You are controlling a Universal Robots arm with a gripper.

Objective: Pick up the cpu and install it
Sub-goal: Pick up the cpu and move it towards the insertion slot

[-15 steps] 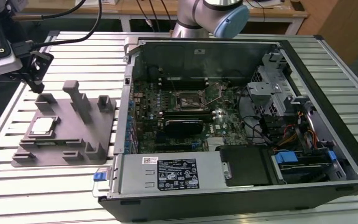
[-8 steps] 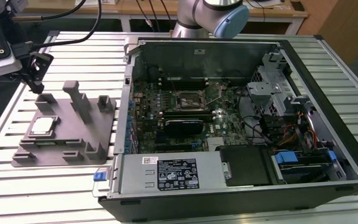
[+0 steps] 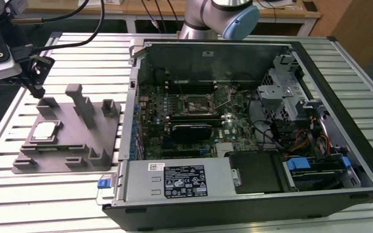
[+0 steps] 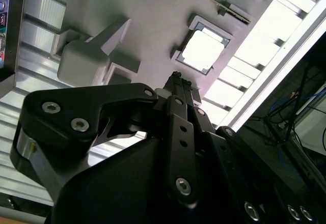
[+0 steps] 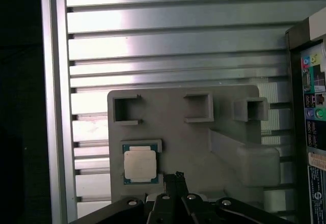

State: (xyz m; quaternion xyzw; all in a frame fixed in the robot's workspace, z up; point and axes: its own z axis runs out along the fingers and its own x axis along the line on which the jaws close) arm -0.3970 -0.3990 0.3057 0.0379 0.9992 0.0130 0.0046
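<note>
The exterior view gives you the open case (image 3: 206,58) beside the tray (image 3: 70,138). Both wrist views bring you close to the cpu (image 5: 140,164), a square with a pale silver top and thin darker rim, flat in a tray pocket. Your tool (image 5: 175,176) hangs over the tray just beside it, closed, holding nothing.

So the base is a silver ribbed aluminium table (image 3: 57,199) built from long slats. Two things sit straight on it. A flat grey plastic holder tray with upright posts (image 3: 73,141) is at the exterior view's left. A big black open computer case (image 3: 238,213), lying on its side, fills the centre and right, just beside the tray.
</note>
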